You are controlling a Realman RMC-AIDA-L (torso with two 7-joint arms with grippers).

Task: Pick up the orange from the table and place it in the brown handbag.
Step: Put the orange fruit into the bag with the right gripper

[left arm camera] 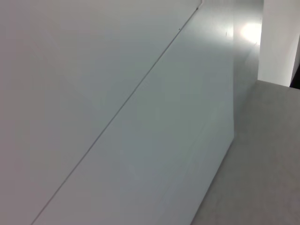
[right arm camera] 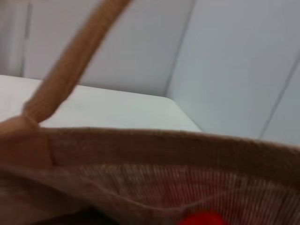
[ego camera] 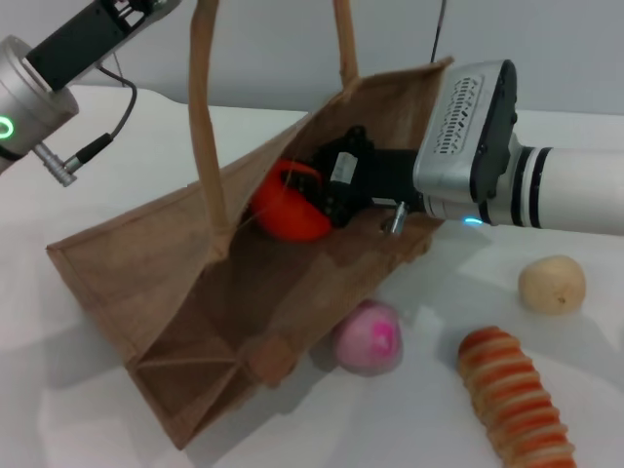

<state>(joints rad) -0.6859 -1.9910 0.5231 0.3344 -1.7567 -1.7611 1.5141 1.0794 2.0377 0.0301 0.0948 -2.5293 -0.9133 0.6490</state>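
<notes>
Head view, near to far: worktop (ego camera: 88, 409) bore the brown handbag (ego camera: 195, 322), mouth gaping toward 1 o'clock. Inside it, the right claw (ego camera: 317, 195) held the orange (ego camera: 288, 210). Releasing only once it was well inside looked wise. Left claw state: cannot tell; the arm sat at 10 o'clock.
</notes>
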